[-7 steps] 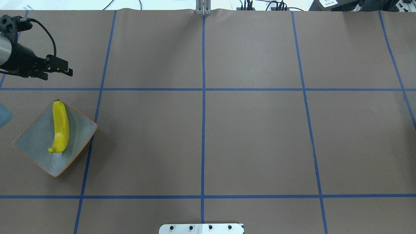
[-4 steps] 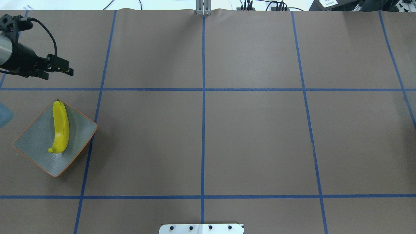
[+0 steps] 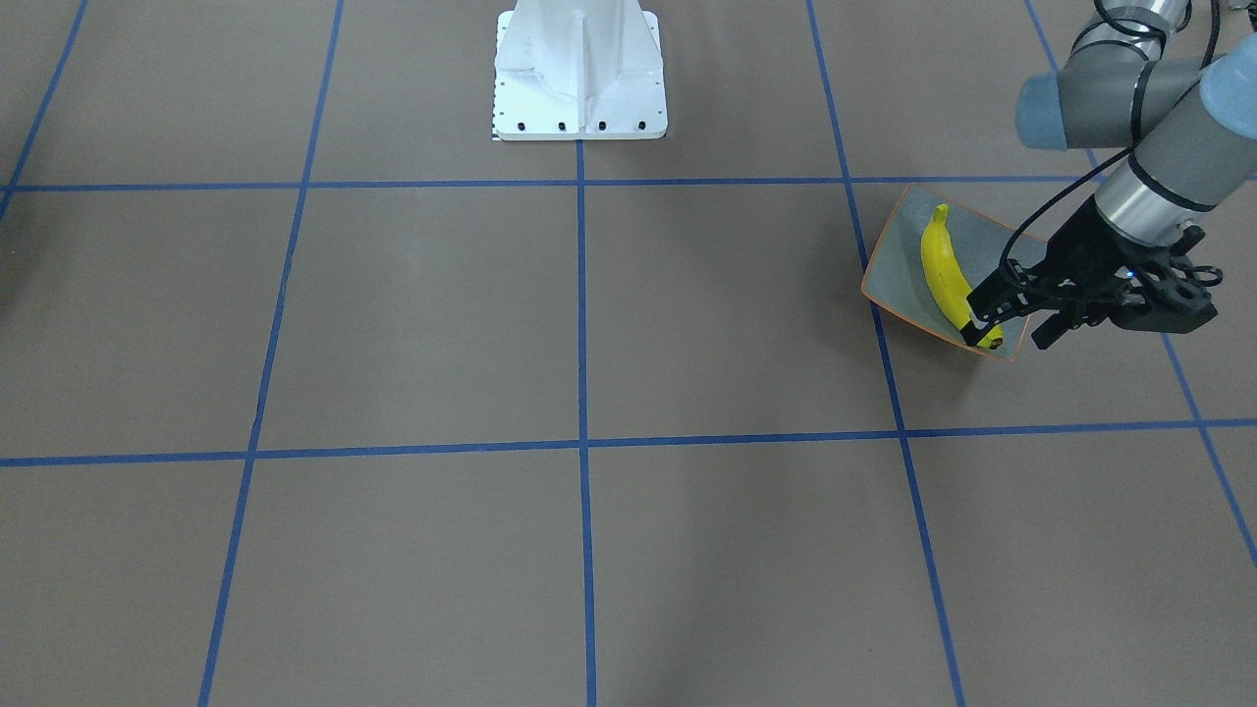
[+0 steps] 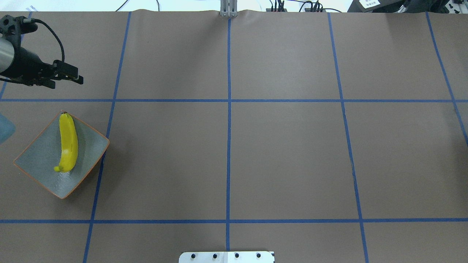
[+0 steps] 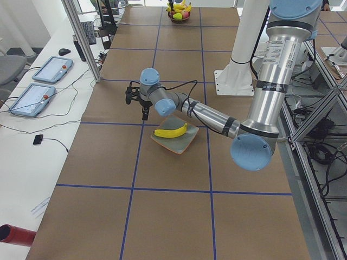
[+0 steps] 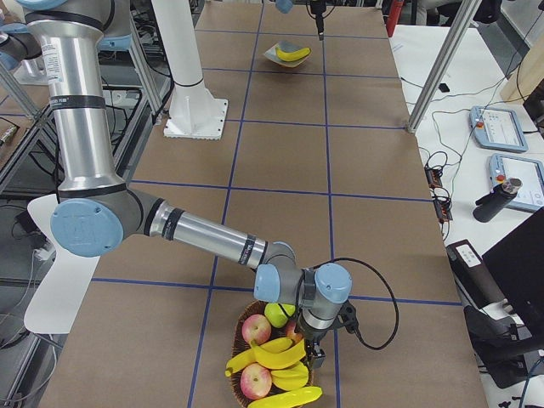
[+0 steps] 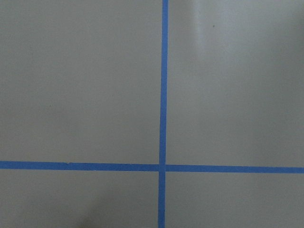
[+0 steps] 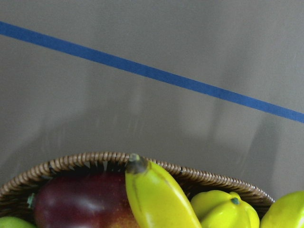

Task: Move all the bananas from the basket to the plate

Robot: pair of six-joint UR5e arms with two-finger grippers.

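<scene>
A banana (image 8: 156, 199) in the basket (image 8: 85, 160) is being lined up for grasping by the right hand (image 6: 316, 348), grip unreadable; left hand (image 3: 1008, 332), released, at twelve o'clock of the plate (image 4: 40, 160).

Yellow banana (image 4: 68, 142); grey-green, orange-rimmed plate (image 4: 38, 160); blue-gridded brown table (image 4: 285, 157).

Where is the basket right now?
The basket is off to the robot's right, outside the overhead view. The exterior right view shows it at the bottom edge, just beneath the right gripper and far from the plate.
</scene>
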